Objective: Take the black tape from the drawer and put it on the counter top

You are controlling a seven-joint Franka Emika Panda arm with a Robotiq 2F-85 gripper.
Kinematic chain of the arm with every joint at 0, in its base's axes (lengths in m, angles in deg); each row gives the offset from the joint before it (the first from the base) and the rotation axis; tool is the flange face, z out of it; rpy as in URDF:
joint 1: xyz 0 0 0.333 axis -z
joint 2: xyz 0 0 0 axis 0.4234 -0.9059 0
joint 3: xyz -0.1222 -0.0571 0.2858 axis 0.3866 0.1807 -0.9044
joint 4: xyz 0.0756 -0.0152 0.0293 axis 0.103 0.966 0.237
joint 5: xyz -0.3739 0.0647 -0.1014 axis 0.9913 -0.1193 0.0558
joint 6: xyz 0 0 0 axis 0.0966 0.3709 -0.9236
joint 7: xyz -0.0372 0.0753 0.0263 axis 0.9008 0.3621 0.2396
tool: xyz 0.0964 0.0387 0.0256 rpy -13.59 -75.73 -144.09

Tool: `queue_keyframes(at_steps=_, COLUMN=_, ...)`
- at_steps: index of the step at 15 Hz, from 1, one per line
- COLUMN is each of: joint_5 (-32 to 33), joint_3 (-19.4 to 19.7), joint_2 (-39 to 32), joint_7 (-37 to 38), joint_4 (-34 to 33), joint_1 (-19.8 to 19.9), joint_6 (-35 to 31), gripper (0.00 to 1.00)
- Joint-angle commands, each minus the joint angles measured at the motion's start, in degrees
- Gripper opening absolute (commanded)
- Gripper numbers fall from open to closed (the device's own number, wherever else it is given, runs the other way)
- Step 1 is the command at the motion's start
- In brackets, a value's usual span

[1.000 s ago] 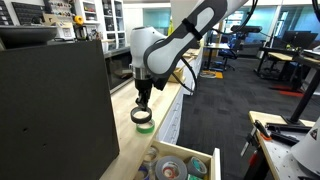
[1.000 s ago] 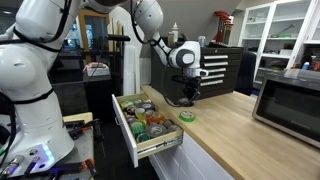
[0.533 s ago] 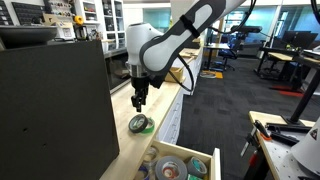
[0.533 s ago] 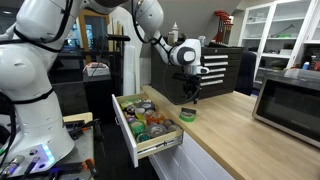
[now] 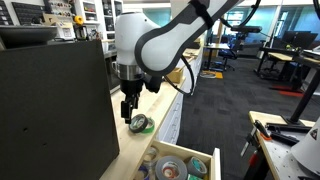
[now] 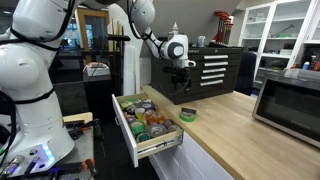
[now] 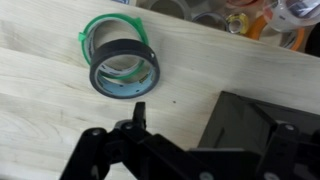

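The jaws stand wide apart. The gripper (image 5: 127,110) is seen above the counter top (image 6: 235,135), clear of the black tape (image 7: 122,46) and a little to one side of it. The tape is lying tilted on the counter top, partly overlapping a green roll (image 7: 95,30). The drawer (image 6: 160,147) is seen pulled out, with several rolls in it. A black box (image 5: 50,100) is set on the counter top near the gripper.
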Motion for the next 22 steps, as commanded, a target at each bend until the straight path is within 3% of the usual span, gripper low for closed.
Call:
queue_keyframes(at_steps=1, joint_5=0.16, joint_3=-0.23, joint_2=6.38, joint_7=0.60, joint_4=7.05, joint_1=-1.99, joint_6=-1.27, gripper=1.00)
queue_keyframes(at_steps=6, joint_5=-0.18, joint_3=-0.60, joint_2=11.58, joint_7=1.62, joint_4=12.46, joint_1=-3.25, joint_6=0.73, gripper=1.00)
queue_keyframes(at_steps=11, joint_5=-3.65, joint_3=-3.40, joint_2=15.69, joint_7=1.58, joint_4=19.85, joint_1=-3.52, joint_6=-0.41, gripper=1.00)
queue_keyframes(at_steps=18, joint_5=-4.09, joint_3=-6.43, joint_2=20.38, joint_7=6.82, joint_4=29.30, joint_1=-7.34, joint_6=-1.15, gripper=1.00)
queue_keyframes(at_steps=19, joint_5=-4.55, joint_3=-6.18, joint_2=16.47, joint_7=4.00, joint_4=24.84, joint_1=-6.40, joint_6=-0.09, gripper=1.00)
queue_keyframes(at_steps=22, joint_5=-4.54, joint_3=-6.36, joint_2=16.57, joint_7=4.26, joint_4=25.22, joint_1=-6.78, joint_6=-0.09, gripper=1.00)
